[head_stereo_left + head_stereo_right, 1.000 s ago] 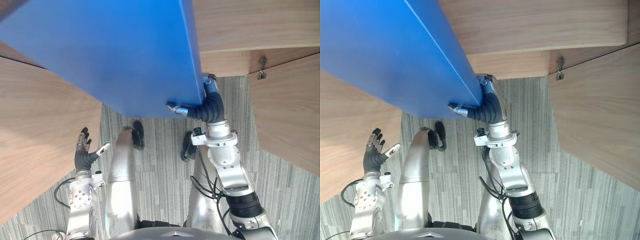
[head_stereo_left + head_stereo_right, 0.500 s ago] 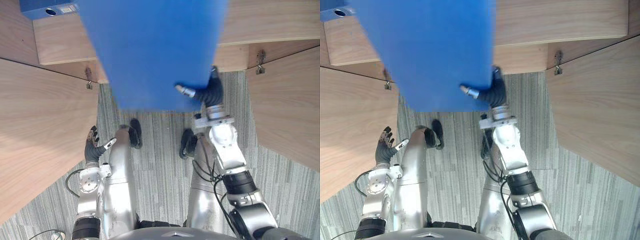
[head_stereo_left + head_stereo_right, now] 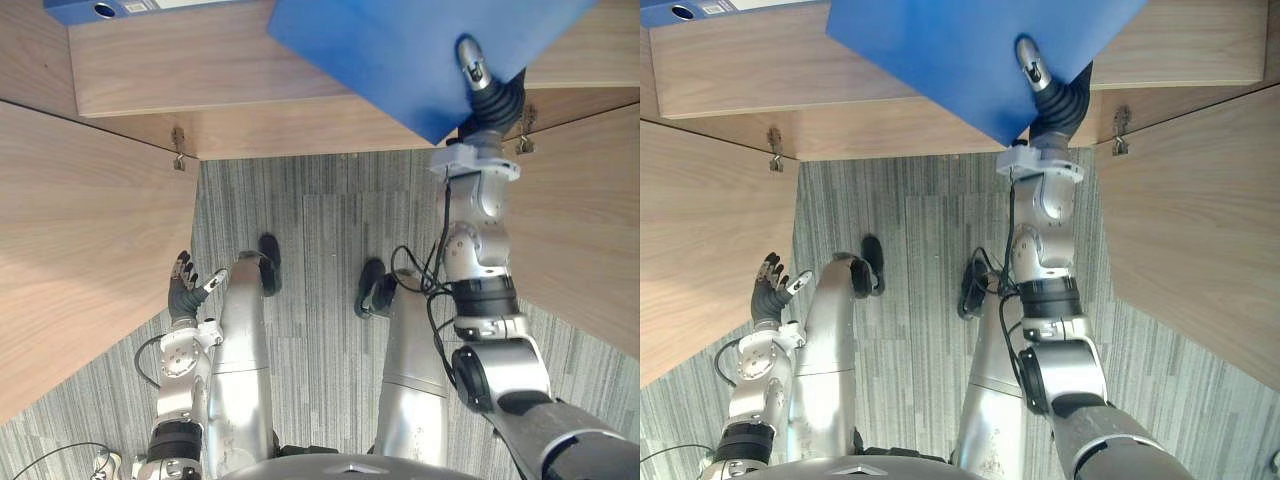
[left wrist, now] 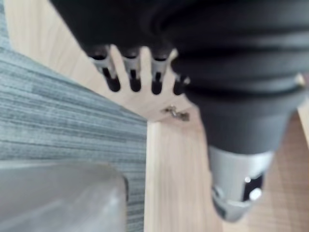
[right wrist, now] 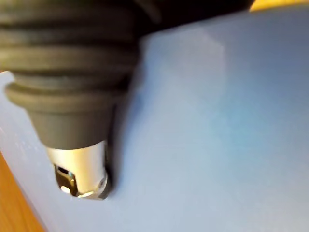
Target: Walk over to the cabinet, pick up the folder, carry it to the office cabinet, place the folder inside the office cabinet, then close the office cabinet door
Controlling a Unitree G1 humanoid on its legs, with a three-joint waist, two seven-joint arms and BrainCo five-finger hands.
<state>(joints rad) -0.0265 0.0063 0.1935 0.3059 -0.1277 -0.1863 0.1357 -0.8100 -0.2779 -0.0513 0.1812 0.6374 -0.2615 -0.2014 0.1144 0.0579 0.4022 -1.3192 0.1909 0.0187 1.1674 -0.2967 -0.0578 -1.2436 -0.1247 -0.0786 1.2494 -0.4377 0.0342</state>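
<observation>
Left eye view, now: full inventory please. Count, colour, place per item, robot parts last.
held folder: 1, blue, top centre-right, tilted, in front of the cabinet shelf.
binder: 1, blue with a round hole in its spine, top left edge, above the shelf panel.
cabinet shelf: 1, light wood, across the top.
cabinet doors: 2, light wood, swung open, one at the left, one at the right.
hinges: 2 visible, metal, one at each door's inner top corner.
carpet: grey, striped, between the doors.
left hand: 1, open, low at the left, holding nothing.
right hand: 1, raised, thumb pressed on the held folder's face.
</observation>
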